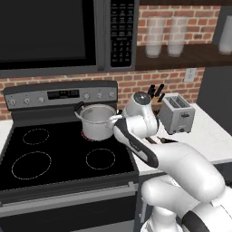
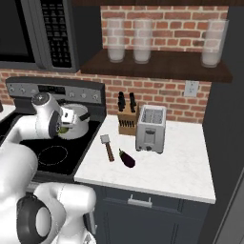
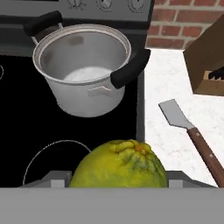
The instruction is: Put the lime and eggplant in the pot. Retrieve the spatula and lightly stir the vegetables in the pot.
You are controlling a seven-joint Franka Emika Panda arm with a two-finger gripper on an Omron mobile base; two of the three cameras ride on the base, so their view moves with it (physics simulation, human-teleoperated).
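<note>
The gripper (image 3: 118, 186) grasps the lime (image 3: 119, 164). In the hand view the empty pot (image 3: 83, 70) lies toward 11 o'clock, just ahead, its rim apart from the fruit.

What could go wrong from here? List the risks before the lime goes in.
1. The lime sits between the end effector fingertips, short of the pot; released early, it would likely land on the black stovetop and roll.
2. The pot's near black handle juts toward the hand, so a low approach could knock it.
3. The spatula lies close beside the stove edge; a swing could sweep it.
</note>
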